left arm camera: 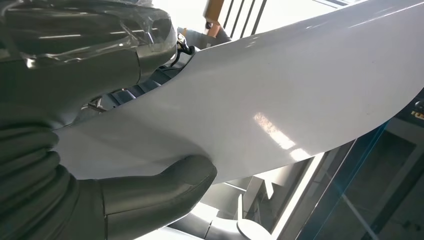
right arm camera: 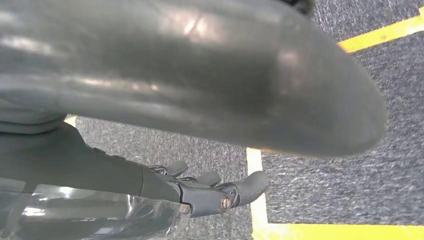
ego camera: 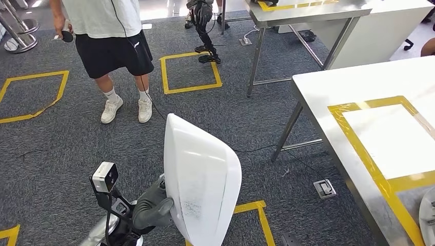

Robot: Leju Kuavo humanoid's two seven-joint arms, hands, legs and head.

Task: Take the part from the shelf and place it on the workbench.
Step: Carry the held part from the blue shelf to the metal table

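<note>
A grey, short-pile carpet covered the floor, marked with square outlines of yellow tape. To the right stood the workbench, a white-topped table on bare steel legs, its surface bordered by a broad yellow tape rectangle with nothing lying inside it. Behind it stood a second steel-framed table. A person in a white shirt, black shorts and white trainers stood on the carpet farther off, holding a small dark object.

The part, a large smooth panel of glossy white plastic, gently curved and tapering toward a rounded point at its upper end, was held upright over the carpet, well apart from the workbench. Fine dark scuffs marked its lower face. The left hand, dull grey and rubbery, was clamped on its edge; in the left wrist view the thick thumb pressed against the shiny surface. The right hand hung over the carpet with nothing in it, fingers loosely curled and slightly apart.
</note>
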